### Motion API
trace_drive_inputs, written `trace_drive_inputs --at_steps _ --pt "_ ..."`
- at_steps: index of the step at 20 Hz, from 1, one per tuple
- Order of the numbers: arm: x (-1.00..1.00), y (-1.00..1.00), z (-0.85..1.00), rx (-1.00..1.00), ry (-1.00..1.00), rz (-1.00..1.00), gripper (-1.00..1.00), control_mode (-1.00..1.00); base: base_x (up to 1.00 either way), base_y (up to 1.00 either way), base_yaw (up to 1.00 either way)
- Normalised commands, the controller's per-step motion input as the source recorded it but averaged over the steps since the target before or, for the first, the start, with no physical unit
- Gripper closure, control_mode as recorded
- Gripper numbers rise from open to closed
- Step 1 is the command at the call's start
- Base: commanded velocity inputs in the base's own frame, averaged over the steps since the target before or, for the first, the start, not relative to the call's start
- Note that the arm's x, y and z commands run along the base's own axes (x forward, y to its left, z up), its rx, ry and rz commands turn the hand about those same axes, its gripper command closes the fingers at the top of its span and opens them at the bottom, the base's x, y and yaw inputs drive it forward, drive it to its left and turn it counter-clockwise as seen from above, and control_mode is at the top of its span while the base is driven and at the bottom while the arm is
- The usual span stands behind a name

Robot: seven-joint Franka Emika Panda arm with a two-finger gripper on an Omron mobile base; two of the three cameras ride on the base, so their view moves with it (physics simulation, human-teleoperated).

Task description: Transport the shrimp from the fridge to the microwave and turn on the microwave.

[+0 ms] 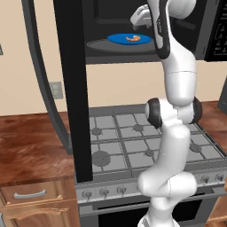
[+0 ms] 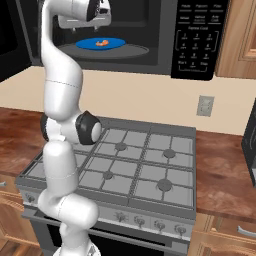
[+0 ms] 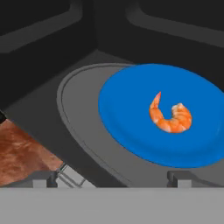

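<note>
One arm [image 1: 177, 84], white with dark joints, rises in front of the stove and reaches up to the microwave's open mouth.
One stove [image 2: 145, 165], grey, with grates and a front row of knobs, set between brown wooden bench [image 2: 222, 165] tops.
One microwave [image 2: 165, 35], black, mounted above the stove; its door [image 1: 73, 88] hangs open on the left, its keypad [image 2: 197, 37] sits on the right.
One turntable [image 3: 83, 118], grey and round, on the microwave floor.
One plate [image 3: 131, 113], blue and round, lying on the turntable.
One gripper [image 3: 111, 177], held at the mouth just above the plate's near side; fingers [image 3: 177, 177] spread wide and released, grasping nothing.
Two wall outlets [image 2: 205, 106], pale, one on each side of the stove.
One shrimp [image 3: 170, 114], curled, orange-pink, resting on the plate inside the microwave, clear of the fingers.
</note>
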Motion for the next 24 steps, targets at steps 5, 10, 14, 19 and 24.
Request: trace_drive_inputs --at_steps 5,10,14,19,24 --pt "-0.50 0.05 -0.67 -0.01 -0.24 -0.01 -1.00 -1.00 0.00 0.00 0.00" --pt "-0.64 0.05 -0.88 -0.02 -0.22 -0.02 -1.00 -1.00 0.00 0.00 0.00" --pt "-0.61 0.03 -0.84 -0.01 -0.23 -0.01 -1.00 -1.00 0.00 0.00 0.00" --pt "-0.56 0.02 -0.66 0.00 -0.23 0.00 -1.00 -1.00 0.00 0.00 0.00" --pt "-0.64 0.03 -0.41 0.00 -0.19 -0.03 -1.00 -1.00 0.00 0.00 0.00"
